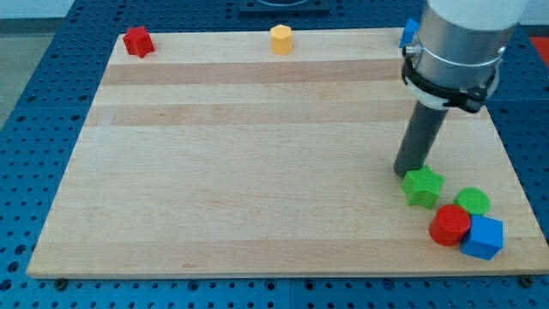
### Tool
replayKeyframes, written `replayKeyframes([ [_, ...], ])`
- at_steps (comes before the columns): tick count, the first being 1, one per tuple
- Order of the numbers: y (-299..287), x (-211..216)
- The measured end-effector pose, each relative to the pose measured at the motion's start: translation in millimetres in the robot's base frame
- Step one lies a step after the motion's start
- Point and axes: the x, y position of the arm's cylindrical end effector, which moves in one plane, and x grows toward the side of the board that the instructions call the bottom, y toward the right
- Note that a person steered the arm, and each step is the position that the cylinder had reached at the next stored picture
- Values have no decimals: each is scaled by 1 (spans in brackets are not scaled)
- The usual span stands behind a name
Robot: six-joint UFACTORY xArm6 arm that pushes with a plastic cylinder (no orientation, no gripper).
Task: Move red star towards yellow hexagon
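Red star (137,41) up at the board's (257,172) top-left corner, yellow hexagon (281,39) well right of it along the top edge, my tip (406,172) far off at lower right, touching the green star (423,186), no claw here, just a rod, red cylinder (449,225), green cylinder (473,202), blue cube (483,237) clustered beside.

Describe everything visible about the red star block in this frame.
The red star is a small, chunky, glossy red block that looks like plastic, its points only roughly discernible. It lies flat at the wooden board's far left corner, near the view's top edge. Nothing touches it. The yellow hexagon sits well to its right along the same edge. My tip is far off, beside the green star.
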Motion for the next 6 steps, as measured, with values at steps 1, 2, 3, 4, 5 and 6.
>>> replayKeyframes([
  [1, 5, 4],
  [2, 15, 18],
  [3, 15, 18],
  [4, -23, -12],
  [5, -120, -39],
  [6, -252, -61],
])
